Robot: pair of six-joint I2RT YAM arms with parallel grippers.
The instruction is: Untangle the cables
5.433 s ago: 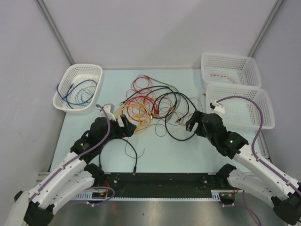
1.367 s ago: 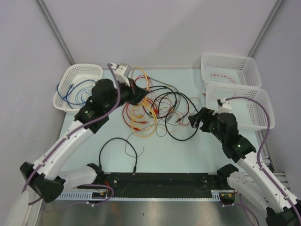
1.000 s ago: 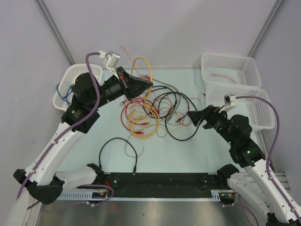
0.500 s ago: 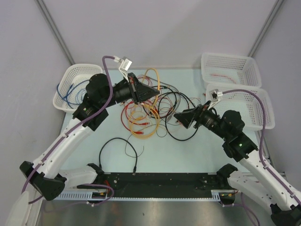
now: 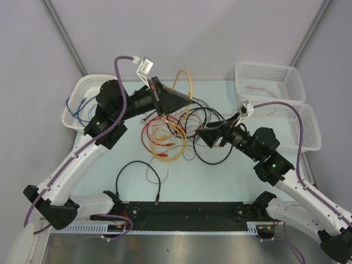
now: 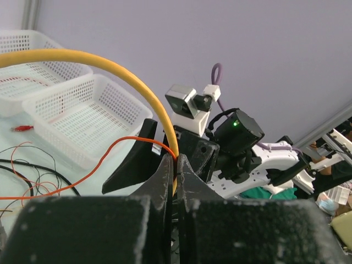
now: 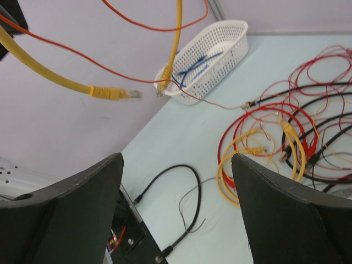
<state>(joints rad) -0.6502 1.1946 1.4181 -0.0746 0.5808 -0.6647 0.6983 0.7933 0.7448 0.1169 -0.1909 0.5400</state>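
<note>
Basket [image 5: 76, 89] with blue cable [image 5: 77, 108]

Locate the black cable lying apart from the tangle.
Top view: the black cable lies left of centre, between the tangle and the left arm's base.

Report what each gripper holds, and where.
The left gripper has its fingers shut on the yellow cable, partway along its length, not at an end; a thin orange wire meets the same pinch. The right gripper is open, holding nothing.
</note>
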